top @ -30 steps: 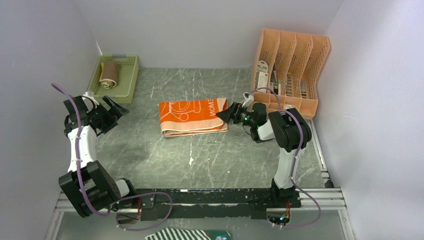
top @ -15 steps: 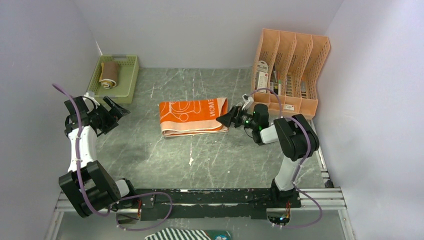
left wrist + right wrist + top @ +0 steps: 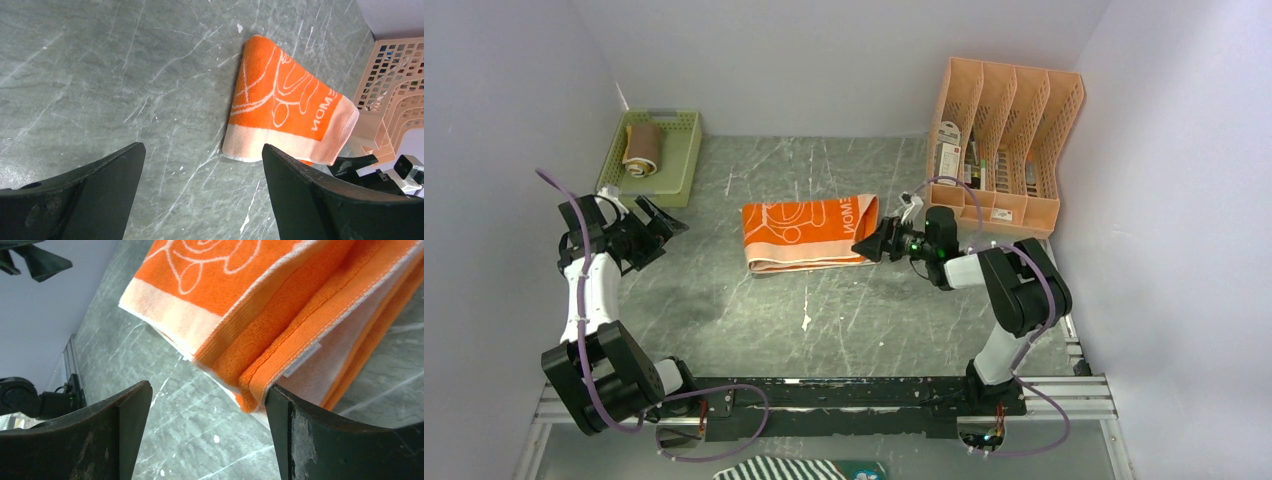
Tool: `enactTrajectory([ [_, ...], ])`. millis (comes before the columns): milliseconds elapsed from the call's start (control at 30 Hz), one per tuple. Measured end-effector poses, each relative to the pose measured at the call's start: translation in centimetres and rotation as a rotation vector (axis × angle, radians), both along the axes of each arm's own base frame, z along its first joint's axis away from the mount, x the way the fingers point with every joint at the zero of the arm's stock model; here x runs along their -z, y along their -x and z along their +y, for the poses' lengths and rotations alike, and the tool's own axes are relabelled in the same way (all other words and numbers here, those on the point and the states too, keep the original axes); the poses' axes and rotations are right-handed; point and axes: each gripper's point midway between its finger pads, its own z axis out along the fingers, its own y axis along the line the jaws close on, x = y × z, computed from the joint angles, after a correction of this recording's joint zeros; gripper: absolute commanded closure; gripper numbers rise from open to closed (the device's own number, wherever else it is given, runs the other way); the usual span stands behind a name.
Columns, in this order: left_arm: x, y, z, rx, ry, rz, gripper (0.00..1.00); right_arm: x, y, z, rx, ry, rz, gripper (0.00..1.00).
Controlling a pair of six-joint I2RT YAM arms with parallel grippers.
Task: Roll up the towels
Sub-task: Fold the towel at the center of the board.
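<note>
Top external view puts the job about halfway. The smaller yellow-tan towel (image 3: 642, 149) lies rolled in the green basket (image 3: 686, 165) at upper left, while the orange towel (image 3: 809, 233) lies folded flat at centre frame, not yet rolled. The right gripper (image 3: 869, 242) sits at that towel's right end with its jaws spread, pinching nothing. The left gripper (image 3: 667, 232) is spread wide too, well apart at the left of the frame. The right wrist view adds what the overhead cannot: the towel's stacked orange layers and a white label (image 3: 302, 360), right at the mouth of the gap between the jaws. The left wrist view shows the opposite end from across bare table (image 3: 125, 75).
</note>
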Motion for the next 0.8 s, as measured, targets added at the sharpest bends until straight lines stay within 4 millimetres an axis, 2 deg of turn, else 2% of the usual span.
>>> enactTrajectory([
  [267, 0.3, -0.1, -0.7, 0.024, 0.003, -0.003, 0.01, -3.4, 1.3, 0.6, -0.047, -0.012, -0.019, 0.17],
  [367, 0.7, -0.2, -2.5, 0.082, 0.001, 0.003, 0.01, -4.7, 1.8, 0.6, -0.056, -0.016, -0.022, 0.17],
  [500, 1.4, -0.2, -6.5, 0.191, -0.031, 0.013, 0.01, -6.9, 2.2, 0.1, -0.038, -0.009, -0.042, 0.16],
  [600, 1.7, 0.6, -9.1, 0.252, -0.075, 0.002, 0.01, -8.9, 2.0, -0.3, -0.007, 0.003, -0.083, 0.15],
  [700, 1.5, 1.7, -10.4, 0.268, -0.148, -0.050, 0.01, -10.6, 1.8, -0.6, 0.013, 0.003, -0.124, 0.15],
  [800, 0.5, 2.2, -10.9, 0.236, -0.242, -0.196, 0.01, -11.1, 1.8, -0.6, 0.016, -0.001, -0.132, 0.15],
])
